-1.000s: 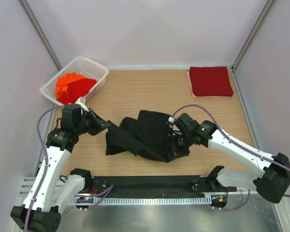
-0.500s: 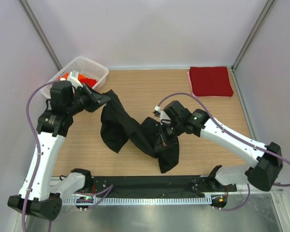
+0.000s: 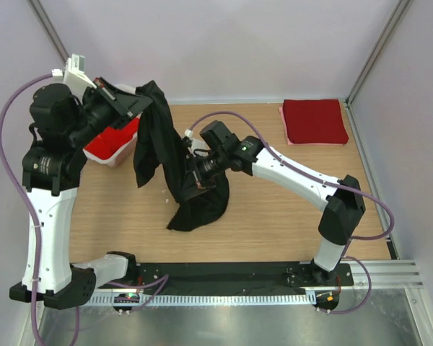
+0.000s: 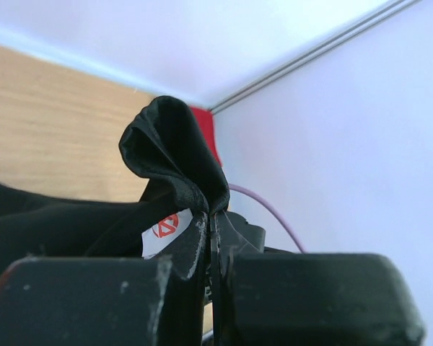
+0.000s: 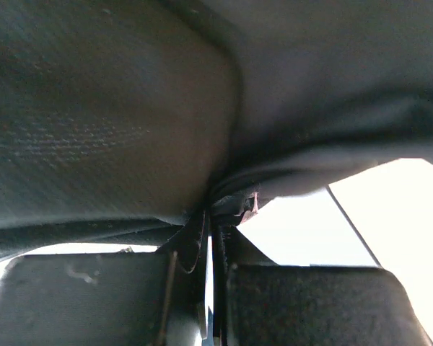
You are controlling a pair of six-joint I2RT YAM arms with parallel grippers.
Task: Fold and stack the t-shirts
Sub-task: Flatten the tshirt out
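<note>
Now black t-shirt (image 3: 197, 205) high aloft

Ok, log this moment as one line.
left end effector: shut on black t-shirt | right end effector: shut on same shirt | shirt: hanging between them | dark red t-shirt: folded, far-right corner

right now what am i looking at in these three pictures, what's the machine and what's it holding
Two robot arms are bolted at the near edge of a table. One picture looks down from above; the other two come from wrist cameras, so the cloth looks huge. The left gripper and the right gripper are both shut on one black t-shirt, held up between them. A folded dark red t-shirt lies in the far right corner. A white basket at far left holds an orange-red t-shirt.
</note>
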